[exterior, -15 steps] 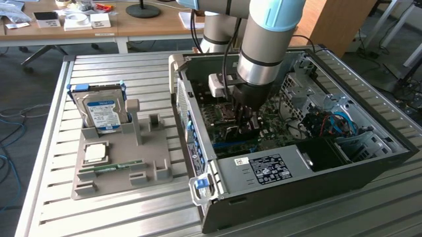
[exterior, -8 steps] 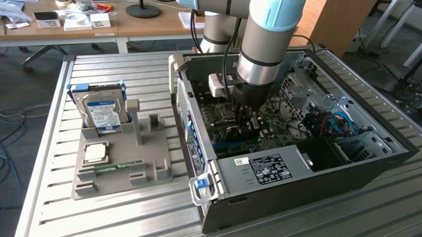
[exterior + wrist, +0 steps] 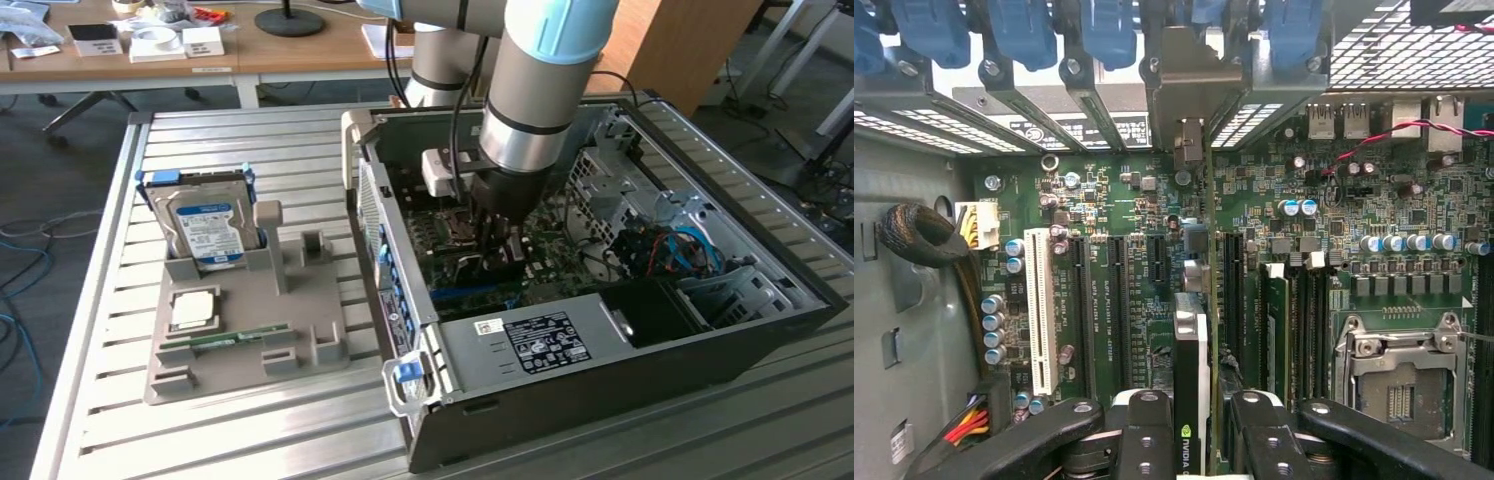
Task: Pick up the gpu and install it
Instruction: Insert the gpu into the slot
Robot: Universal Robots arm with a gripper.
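Item: thin black-faced gpu card [image 3: 1191, 380] with pale metal bracket [image 3: 1189, 85], held edge-on between the black gripper [image 3: 1191, 440] fingers [image 3: 1139, 430], which are clamped on its top edge. Location: inside the open black computer case [image 3: 747, 340], centre of the exterior view, above the green motherboard [image 3: 1104, 290], in line with its dark slots. Adjacent: grey parts tray [image 3: 247, 345] holding a silver blue-labelled hard drive [image 3: 207, 228], exterior view's left, on slatted metal table [image 3: 254, 150].
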